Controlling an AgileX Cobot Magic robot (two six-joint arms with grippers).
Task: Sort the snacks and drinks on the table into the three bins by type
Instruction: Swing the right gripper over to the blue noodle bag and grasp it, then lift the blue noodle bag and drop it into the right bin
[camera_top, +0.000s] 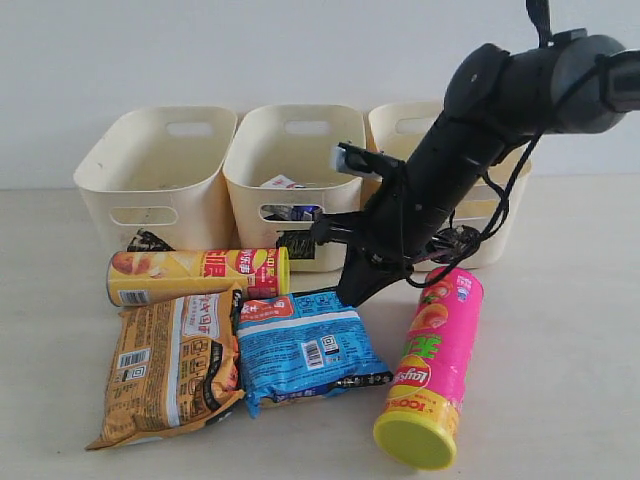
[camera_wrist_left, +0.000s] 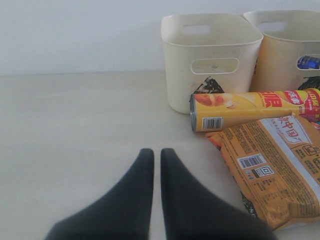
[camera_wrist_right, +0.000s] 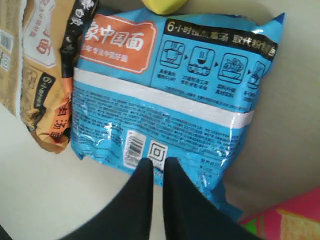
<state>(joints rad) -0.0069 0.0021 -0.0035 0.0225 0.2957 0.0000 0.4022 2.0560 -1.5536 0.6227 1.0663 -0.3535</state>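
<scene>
- Left gripper (camera_wrist_left: 157, 153) hangs closed and empty over the bare table (camera_wrist_left: 75, 125) toward its left edge, apparently parked clear of the work.
- Left bin (camera_top: 155, 175) stands along the table's far edge with nothing visible inside, likely waiting for one kind of snack.
- Yellow tube (camera_top: 195, 275) lies on its side just in front of the left and middle bins, touching the top of the orange bag (camera_top: 170, 365). That bag lies flat toward the near left corner, and neither has been sorted yet.
- Middle bin (camera_top: 290, 140) holds what look like the drink cartons (camera_top: 292, 212), glimpsed through its handle slot, a sign the drinks are done.
- Blue bag (camera_top: 305, 345) lies flat mid-table against the orange bag, an easy target from above.
- Right gripper (camera_wrist_right: 157, 162), jaws together and holding nothing, hangs above the blue bag's barcode end, seemingly lining up a pick. It would have to open first.
- Pink tube (camera_top: 430, 360) lies on its side just right of the blue bag, lid toward the near edge.
- Right bin (camera_top: 400, 125) sits at the far edge, largely hidden by the arm.
</scene>
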